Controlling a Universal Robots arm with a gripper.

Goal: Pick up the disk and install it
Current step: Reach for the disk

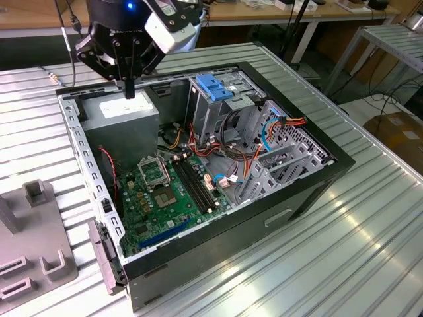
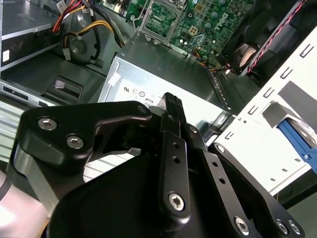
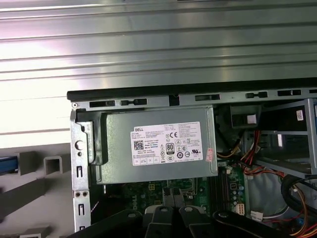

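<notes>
Apparently the disk (image 3: 7, 164) is the blue-edged sliver sitting in the grey fixture (image 1: 33, 257) on the worktop (image 1: 370, 251), just outside the open case (image 1: 89, 175) wall at the power-supply end. The fixture presumably presents it for a clean grasp, so pickup is judged not yet done. Meanwhile the hand (image 1: 129, 89) hangs over the power supply (image 1: 129, 115), fingers closed together on nothing, well apart from the disk; the drive cage (image 1: 215, 89) with the blue top is likely its destination.
</notes>
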